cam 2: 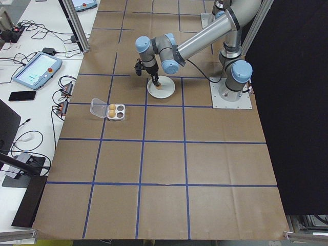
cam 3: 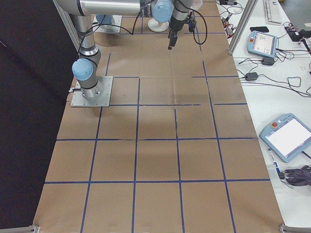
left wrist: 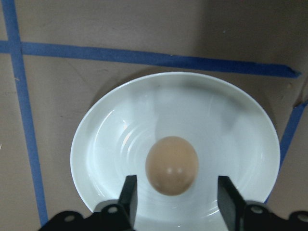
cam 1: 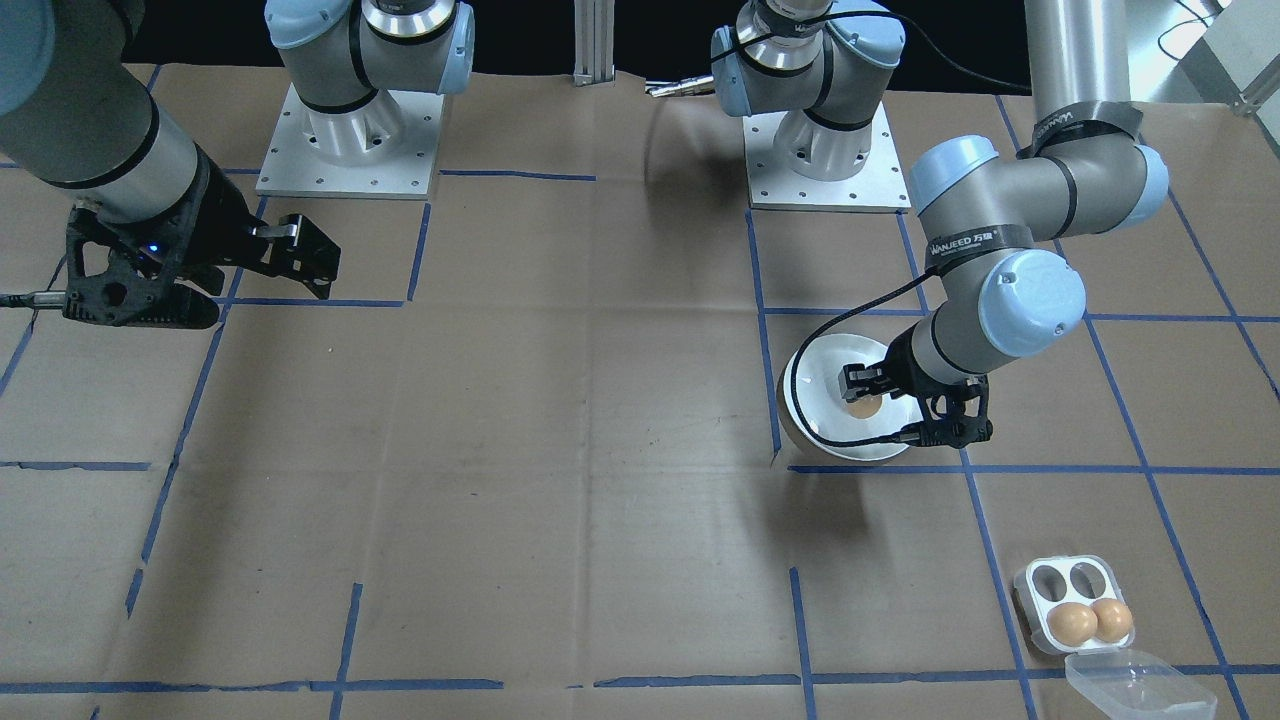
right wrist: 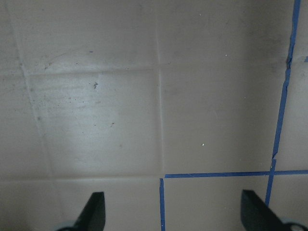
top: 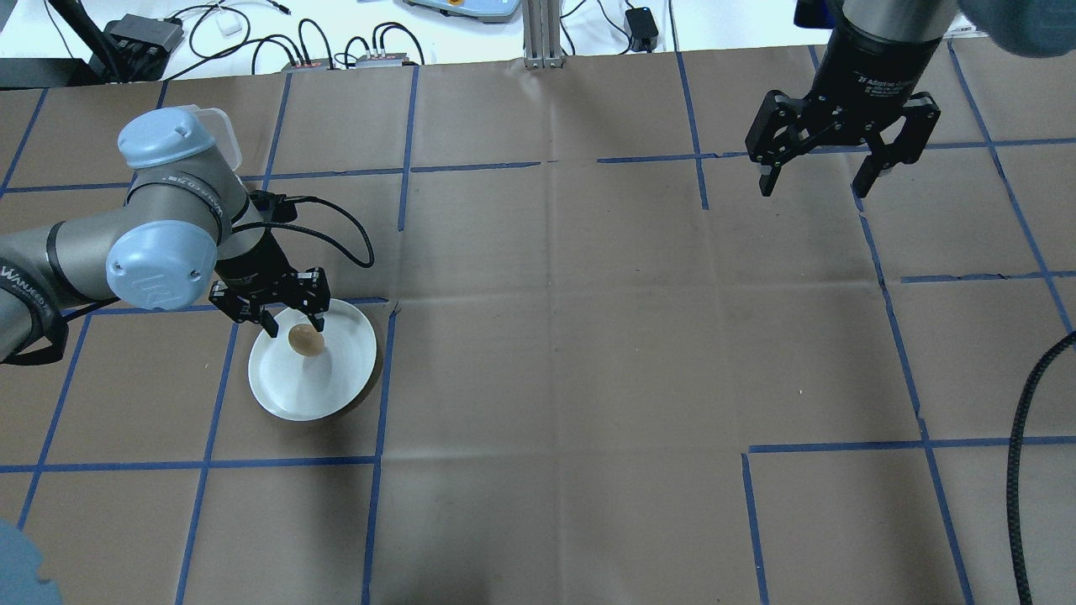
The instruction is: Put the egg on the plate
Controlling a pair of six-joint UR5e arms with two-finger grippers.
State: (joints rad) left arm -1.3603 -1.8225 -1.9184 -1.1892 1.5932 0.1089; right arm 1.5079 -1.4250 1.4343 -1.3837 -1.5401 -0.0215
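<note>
Brown paper with blue tape lines covers my table (top: 588, 336), where the egg (left wrist: 172, 165) lies on the plate (left wrist: 110, 144) between my left gripper's (left wrist: 175, 195) spread, non-touching fingers (left wrist: 129, 192).

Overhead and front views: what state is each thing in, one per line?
Egg: lying on the plate, released.
Plate: flat on the table.
Left gripper: open, straddling the egg.
Right gripper: open, empty.
Egg tray: open, two eggs, two empty cups.
Clear lid: off, beside the tray.
</note>
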